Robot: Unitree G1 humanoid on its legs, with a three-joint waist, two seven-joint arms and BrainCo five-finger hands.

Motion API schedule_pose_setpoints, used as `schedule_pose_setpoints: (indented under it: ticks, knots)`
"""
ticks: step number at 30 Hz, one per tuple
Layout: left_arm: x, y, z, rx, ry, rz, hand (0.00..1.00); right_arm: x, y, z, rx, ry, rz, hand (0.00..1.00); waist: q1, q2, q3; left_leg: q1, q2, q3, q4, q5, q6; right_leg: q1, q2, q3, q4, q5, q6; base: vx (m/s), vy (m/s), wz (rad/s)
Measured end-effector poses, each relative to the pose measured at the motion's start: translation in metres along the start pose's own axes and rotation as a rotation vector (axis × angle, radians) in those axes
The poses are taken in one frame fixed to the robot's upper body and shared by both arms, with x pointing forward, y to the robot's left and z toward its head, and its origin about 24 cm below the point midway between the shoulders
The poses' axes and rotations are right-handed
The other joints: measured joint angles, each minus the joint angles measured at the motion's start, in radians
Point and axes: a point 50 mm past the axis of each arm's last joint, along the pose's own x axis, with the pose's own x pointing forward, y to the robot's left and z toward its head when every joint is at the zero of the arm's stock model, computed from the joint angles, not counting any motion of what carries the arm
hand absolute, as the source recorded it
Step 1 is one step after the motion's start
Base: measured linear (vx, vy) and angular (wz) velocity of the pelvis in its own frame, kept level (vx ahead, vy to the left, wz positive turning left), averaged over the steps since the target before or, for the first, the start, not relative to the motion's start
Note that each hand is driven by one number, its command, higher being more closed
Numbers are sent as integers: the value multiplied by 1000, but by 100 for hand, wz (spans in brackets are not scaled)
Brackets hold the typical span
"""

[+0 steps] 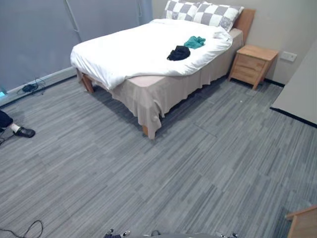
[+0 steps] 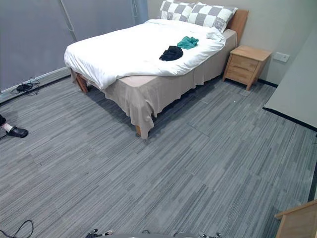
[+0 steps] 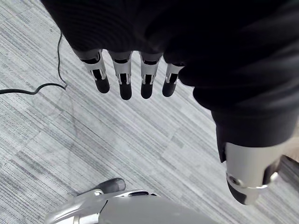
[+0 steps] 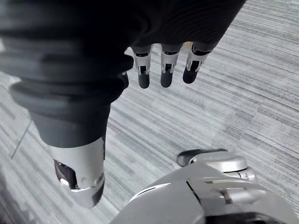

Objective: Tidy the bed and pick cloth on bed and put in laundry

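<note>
— Two cloths on the bed (image 1: 148,82), as we count them in the left eye view. How do they look?

— Both are small crumpled heaps. The black cloth (image 1: 179,53) is bunched into a dark lump, and the teal cloth (image 1: 195,42) lies just beside it, nearer the bed's head. We cannot tell whether they touch.

— And what is under them?

— A white duvet (image 1: 124,49) that hangs askew over the bed's foot corner, so the beige mattress and skirt show there. Two grey-and-white checked pillows (image 1: 203,12) lean at the bed's head.

— What do we get from the right eye view?

— The room round the bed. A grey striped carpet floor (image 2: 198,163) spreads out from the bed's foot, a wooden nightstand (image 2: 246,64) stands just beside the bed's head, and a person's dark shoe (image 2: 17,132) rests on the floor well apart from the bed.

— The left wrist view?

— Our left hand (image 3: 146,74) hangs over that carpet with its fingers straight and loose, nothing in them.

— The right wrist view?

— Our right hand (image 4: 167,65) is the same, with slack fingers, the thumb apart and nothing held, above the floor. Both cloths lie up on the bed, well apart from either hand.
</note>
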Motion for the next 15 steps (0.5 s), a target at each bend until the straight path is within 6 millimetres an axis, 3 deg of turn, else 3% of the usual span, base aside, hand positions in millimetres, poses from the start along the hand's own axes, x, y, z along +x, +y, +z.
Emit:
schedule_pose_setpoints:
  ticks: [4, 15]
  knots:
    - [1, 1, 2, 26, -2, 1, 0, 0, 1, 0, -9, 1, 1, 0, 2, -4, 3, 5, 4, 0, -4, 21, 20, 9, 5, -13, -19, 3, -5, 128, -16, 5]
    - [2, 3, 6, 29, -15, 21, 0, 2, 4, 6, -21, -1, 9, 0, 3, -10, 30, 20, 14, 23, -8, 20, 19, 33, 15, -17, -44, 0, 1, 28, -37, -3]
